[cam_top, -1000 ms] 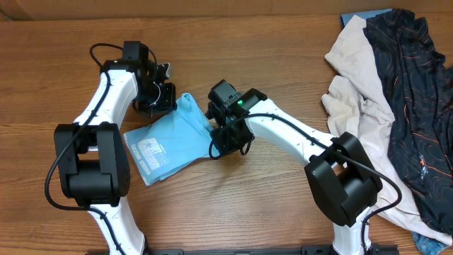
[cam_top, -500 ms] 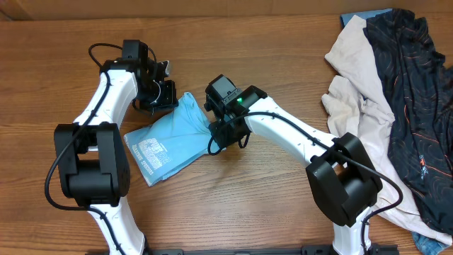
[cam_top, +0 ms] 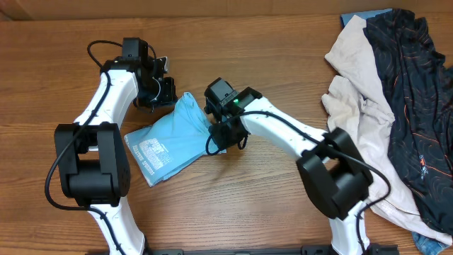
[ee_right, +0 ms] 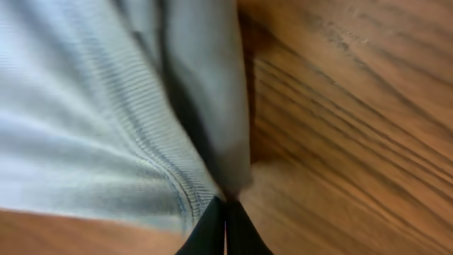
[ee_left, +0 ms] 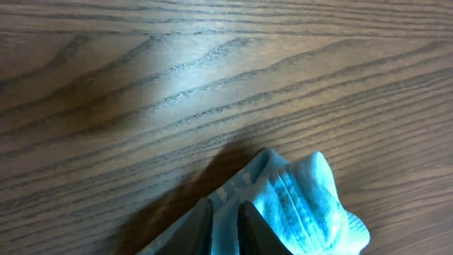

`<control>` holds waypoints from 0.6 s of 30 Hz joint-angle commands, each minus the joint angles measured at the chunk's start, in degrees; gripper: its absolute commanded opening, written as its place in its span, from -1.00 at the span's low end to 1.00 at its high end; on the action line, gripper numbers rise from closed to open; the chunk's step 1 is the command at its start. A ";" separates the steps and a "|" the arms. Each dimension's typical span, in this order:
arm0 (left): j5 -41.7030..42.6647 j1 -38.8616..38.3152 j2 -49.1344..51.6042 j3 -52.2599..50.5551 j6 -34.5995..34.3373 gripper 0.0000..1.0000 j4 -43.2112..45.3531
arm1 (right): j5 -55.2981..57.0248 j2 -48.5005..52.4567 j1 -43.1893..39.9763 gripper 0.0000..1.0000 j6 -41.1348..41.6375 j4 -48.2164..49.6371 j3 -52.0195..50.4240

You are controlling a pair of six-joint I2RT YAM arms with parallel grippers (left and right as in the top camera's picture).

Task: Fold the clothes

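Overhead, I count three garments plainly: one light blue T-shirt [cam_top: 166, 142], one cream garment [cam_top: 350, 95] and one black garment [cam_top: 414, 92] traced with orange lines. The blue one lies folded into a rough slab left of the middle of the wooden table [cam_top: 283, 57], white lettering facing up near its lower left end, between the two arms. The cream and black pieces are heaped together at the far right, well apart from it, the black draped over the cream. There are two arms, white with black joints, and one gripper on each. The left gripper [cam_top: 160, 92] sits just beside the shirt's far corner, and the right gripper [cam_top: 221, 138] is down at the shirt's right edge. From up here neither set of fingertips can be made out. The wrist cameras fill that in. The left wrist view shows a bunched, ribbed corner of the blue shirt on bare wood grain, right at the tips of two dark fingers [ee_left: 207, 219] that stand a sliver apart. I cannot tell whether any cloth is caught between them. The right wrist view, very close and blurred, shows its two fingertips clenched tight together, with a seamed fold of the pale blue fabric drawn down into the point where they meet, so it is pinching the shirt's edge. Neither wrist view shows the heap at the right.
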 commanded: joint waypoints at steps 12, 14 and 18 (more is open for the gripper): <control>-6.91 -0.02 0.37 0.44 0.11 -0.57 -2.62 | 11.17 0.68 -0.07 -0.64 3.43 -4.92 3.21; -9.88 0.46 0.37 0.44 0.07 -0.36 -3.58 | 14.99 -1.42 -0.07 -0.62 5.42 -7.34 5.44; -13.99 1.75 0.37 0.44 0.57 0.01 -5.22 | 16.98 -6.75 -0.61 -0.57 7.58 -9.86 9.01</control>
